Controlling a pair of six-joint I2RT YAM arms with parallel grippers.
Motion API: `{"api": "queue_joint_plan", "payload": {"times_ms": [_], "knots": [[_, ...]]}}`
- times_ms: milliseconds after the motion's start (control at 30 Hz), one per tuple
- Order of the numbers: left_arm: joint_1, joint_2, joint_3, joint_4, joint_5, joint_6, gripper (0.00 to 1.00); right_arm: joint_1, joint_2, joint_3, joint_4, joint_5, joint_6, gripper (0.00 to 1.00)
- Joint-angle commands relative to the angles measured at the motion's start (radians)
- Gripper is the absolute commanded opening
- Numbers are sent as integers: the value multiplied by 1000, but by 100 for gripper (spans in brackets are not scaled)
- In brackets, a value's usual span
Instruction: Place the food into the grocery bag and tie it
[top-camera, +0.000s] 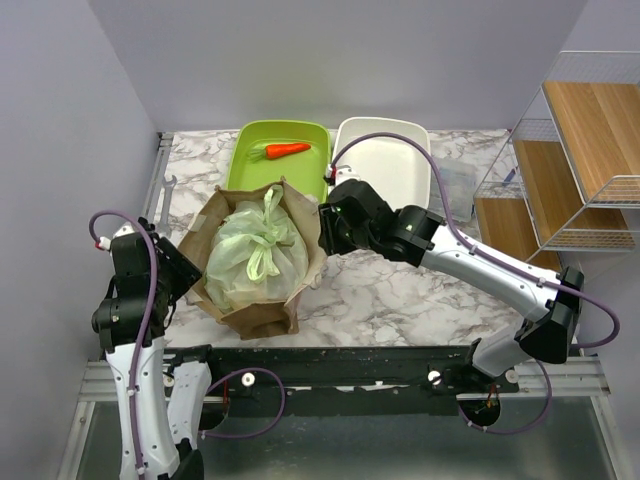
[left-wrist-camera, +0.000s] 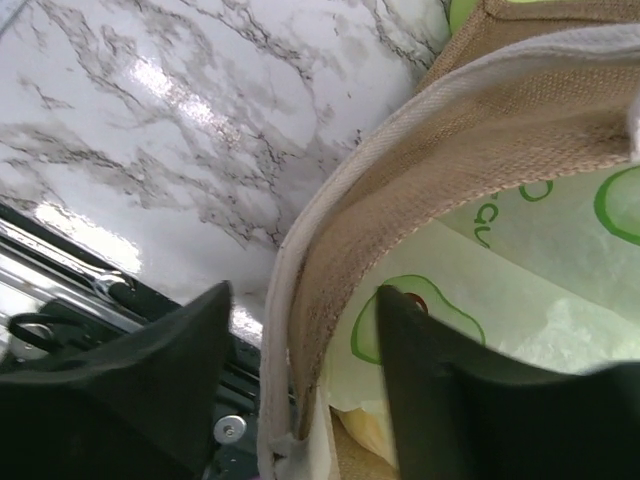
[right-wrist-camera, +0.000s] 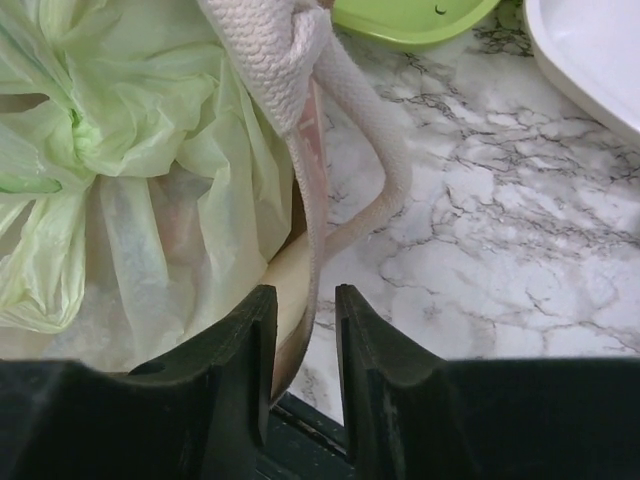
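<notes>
The pale-green grocery bag with avocado prints sits knotted at the top inside a stiff brown bag. The food is hidden inside it; only a yellowish patch shows through the plastic. My left gripper is open at the brown bag's left side, its jaws straddling the brown rim, with the grocery bag by the inner finger. My right gripper is at the right side, its jaws narrowly open around the brown bag's white-edged rim. The grocery bag's knot lies to its left.
A green tray holding an orange carrot and a white tray stand behind the bags; both show at the top of the right wrist view. A wire shelf rack stands at the right. The table is marble.
</notes>
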Motion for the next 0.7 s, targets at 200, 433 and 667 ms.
{"api": "queue_joint_plan", "payload": {"times_ms": [200,433,667], "knots": [[7,-17,-18,66,102,27,0,6,20,15,31,-48,-27,1],[7,22,118,75,281,-81,0,6,68,239,16,-112,-86,1],[-39,45,191,187,455,-242,0,7,117,385,169,-384,-16,1]]}}
